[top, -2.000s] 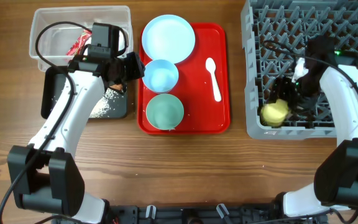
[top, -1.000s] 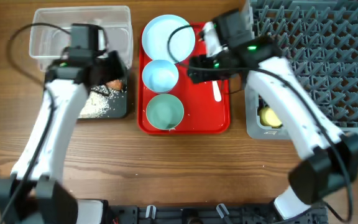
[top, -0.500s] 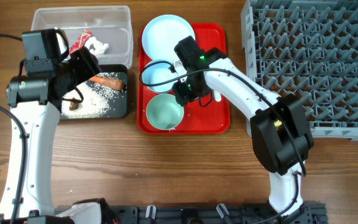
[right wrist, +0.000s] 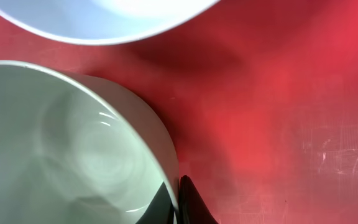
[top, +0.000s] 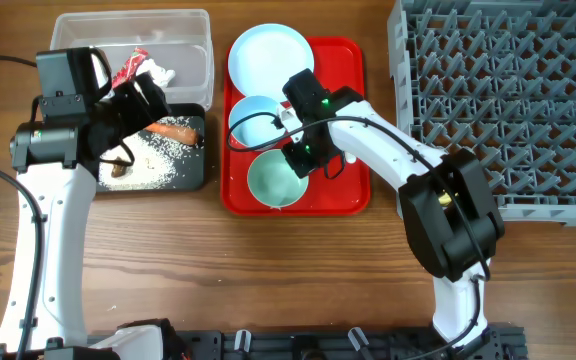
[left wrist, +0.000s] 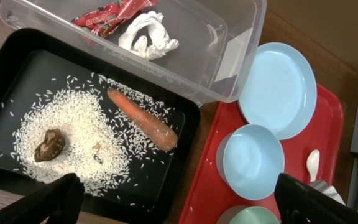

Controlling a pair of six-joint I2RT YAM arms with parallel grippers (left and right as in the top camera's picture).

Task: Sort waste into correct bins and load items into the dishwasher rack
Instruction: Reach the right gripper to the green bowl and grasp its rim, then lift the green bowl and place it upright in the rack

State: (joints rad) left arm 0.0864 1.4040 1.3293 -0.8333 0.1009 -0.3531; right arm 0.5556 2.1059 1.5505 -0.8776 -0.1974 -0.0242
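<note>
One bowl matters: the pale green bowl [top: 271, 181], lower centre of the red tray [top: 348, 60], has its upper-right rim seemingly pinched by the right gripper [right wrist: 175, 202]. The dishwasher rack [top: 488, 100] lies rightward. The left gripper [left wrist: 176, 193], spread wide, hangs over the black tray [left wrist: 17, 74].

Overhead: straight down, far, red tray [top: 353, 190] mid-frame. Left wrist: high left of tray, angled down across it. Right wrist: very close above tray. All share tray and pale green bowl [top: 273, 180]
</note>
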